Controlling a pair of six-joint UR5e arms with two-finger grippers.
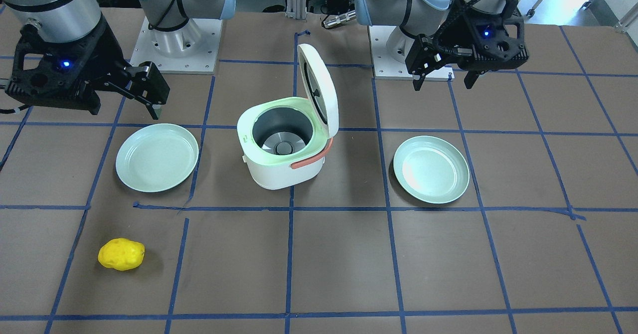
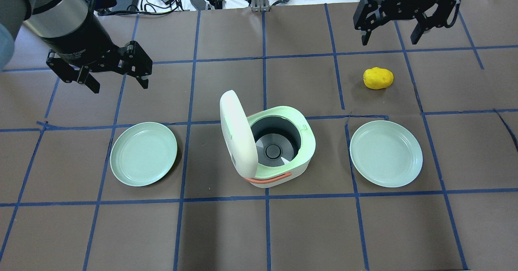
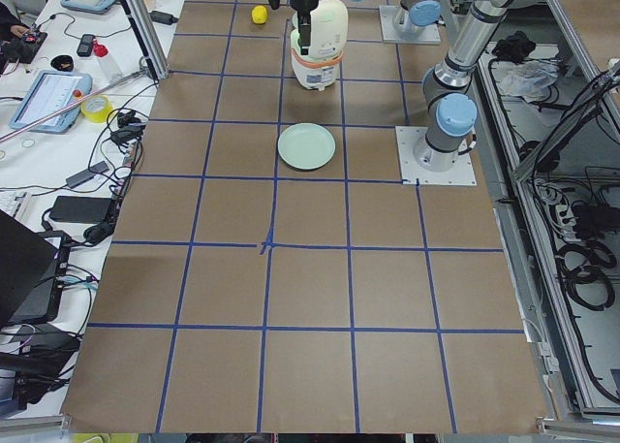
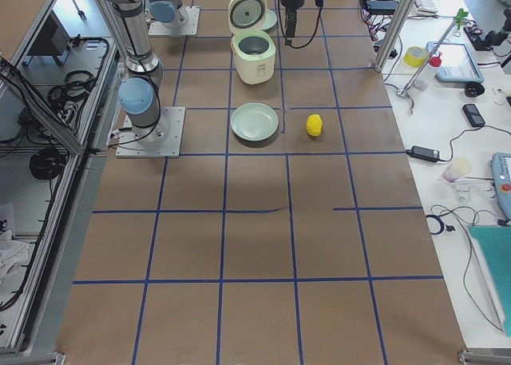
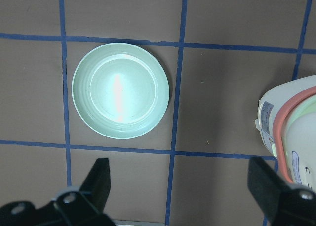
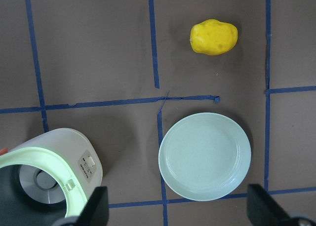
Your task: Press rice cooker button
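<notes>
The white rice cooker [image 2: 283,177] stands at the table's middle with its lid [image 2: 236,137] swung up and the grey pot bare. It also shows in the front view [image 1: 279,172]. The lid's top face turns toward my left side, and I cannot make out the button on it. My left gripper [image 2: 119,84] is open and empty, hovering behind the left plate, well apart from the cooker. My right gripper [image 2: 389,40] is open and empty at the far right, beyond the yellow object. Both wrist views show the fingers [image 5: 98,181] [image 6: 96,208] spread wide.
Two pale green plates lie either side of the cooker, one on the left [image 2: 143,153] and one on the right [image 2: 386,153]. A yellow lumpy object [image 2: 378,78] lies behind the right plate. Cables and gear lie along the far table edge.
</notes>
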